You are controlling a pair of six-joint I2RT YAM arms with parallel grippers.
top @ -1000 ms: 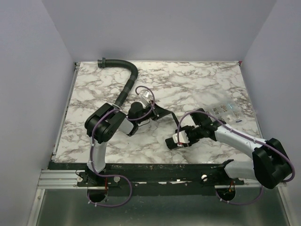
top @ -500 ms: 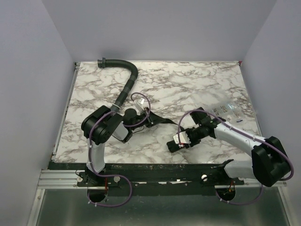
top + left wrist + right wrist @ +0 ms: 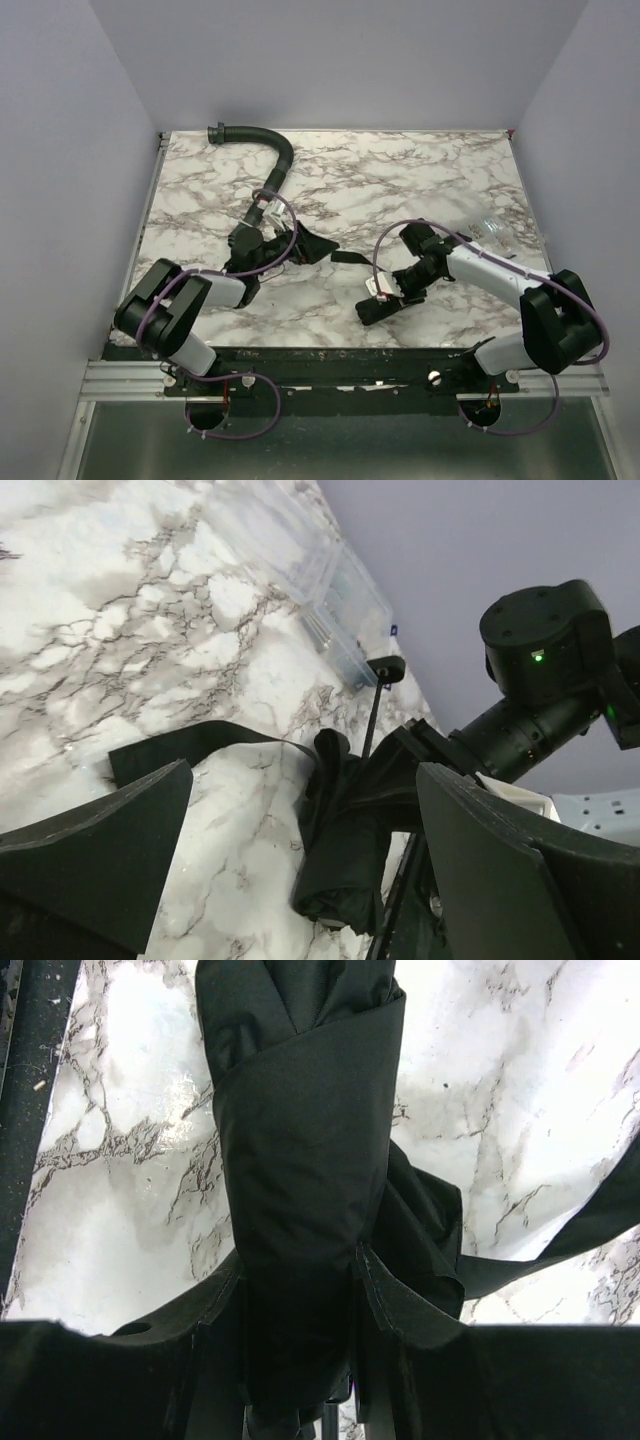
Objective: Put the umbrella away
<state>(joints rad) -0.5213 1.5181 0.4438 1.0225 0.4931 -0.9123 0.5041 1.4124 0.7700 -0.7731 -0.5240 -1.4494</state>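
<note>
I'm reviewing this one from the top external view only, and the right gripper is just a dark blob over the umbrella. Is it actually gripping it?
Observer: Yes. The right wrist view shows the right gripper closed around the rolled fabric of the umbrella.
Operator: And the other arm?
Observer: The left wrist view shows the left gripper wide open, holding nothing. The flat black strap lies on the table in front of it.

Umbrella [image 3: 378, 306] lies folded into a short black bundle near the marble table's [image 3: 420, 180] front edge, flat strap [image 3: 190, 742] trailing left.
</note>
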